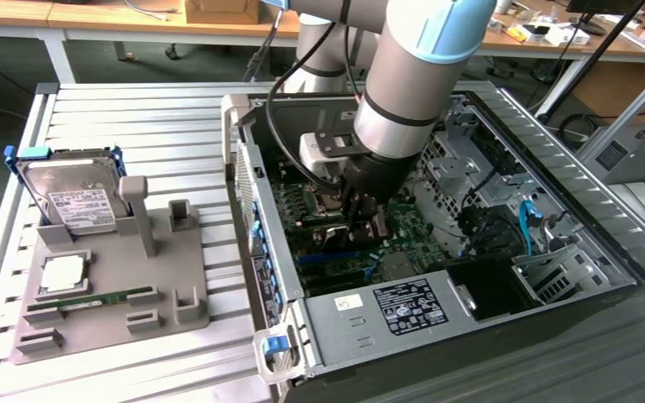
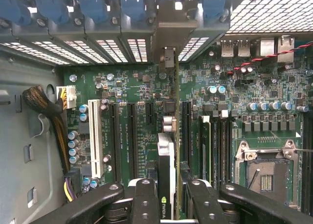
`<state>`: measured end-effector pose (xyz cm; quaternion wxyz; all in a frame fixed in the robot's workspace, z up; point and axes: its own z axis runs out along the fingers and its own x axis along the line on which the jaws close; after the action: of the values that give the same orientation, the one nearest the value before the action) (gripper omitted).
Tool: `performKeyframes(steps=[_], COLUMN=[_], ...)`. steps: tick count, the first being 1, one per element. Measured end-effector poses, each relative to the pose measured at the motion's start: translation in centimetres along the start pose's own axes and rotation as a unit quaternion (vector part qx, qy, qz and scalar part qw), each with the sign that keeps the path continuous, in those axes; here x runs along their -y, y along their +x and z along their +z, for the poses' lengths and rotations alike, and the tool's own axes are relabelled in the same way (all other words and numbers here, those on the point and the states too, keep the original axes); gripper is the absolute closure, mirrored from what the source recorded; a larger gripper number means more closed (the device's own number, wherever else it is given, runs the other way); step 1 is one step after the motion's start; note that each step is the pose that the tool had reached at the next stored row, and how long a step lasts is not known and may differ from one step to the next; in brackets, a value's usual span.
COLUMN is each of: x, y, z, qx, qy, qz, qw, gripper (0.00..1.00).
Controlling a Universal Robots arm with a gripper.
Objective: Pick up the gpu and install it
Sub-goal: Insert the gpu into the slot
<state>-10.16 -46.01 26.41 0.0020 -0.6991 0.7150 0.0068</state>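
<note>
One arm reaches down into one open computer case (image 1: 569, 159) lying on the slatted desk (image 1: 132, 117), and its single end effector (image 1: 365, 227) sits low inside the case, above the motherboard (image 2: 142, 87). In the wrist view the end effector (image 2: 172, 185) is closed to a middling width on the one gpu (image 2: 166, 155), with a dark finger (image 2: 145, 199) pressing each face. The card stands edge-on inside the case, above the board's slots, its metal bracket toward the case's rear wall; whether its lower edge has reached a slot cannot be made out, and the fingers cover its near end. On the board, one white slot (image 2: 95, 141) lies beside several long black ones, and one processor socket (image 2: 264, 170) lies to the card's other side. A row of blue latches (image 2: 93, 4) along the case's rear wall is cut off by the picture edge. In the exterior view the arm hides the card. Outside the case, on its exterior-view left, one grey holder (image 1: 132, 285) carries one hard drive (image 1: 76, 197), one processor chip (image 1: 63, 275) and one green memory stick (image 1: 93, 300).
</note>
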Motion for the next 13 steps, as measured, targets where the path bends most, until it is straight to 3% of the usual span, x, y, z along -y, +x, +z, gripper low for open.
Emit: performKeyframes(steps=[3,13], x=[-0.01,-0.01], y=[-0.09,-0.21], z=[-0.01,0.01], qx=[-0.0040,-0.0042], qy=[0.0001,0.0001], qz=[-0.001,-0.001], qw=[1.0000,1.0000], gripper=[0.73,0.73])
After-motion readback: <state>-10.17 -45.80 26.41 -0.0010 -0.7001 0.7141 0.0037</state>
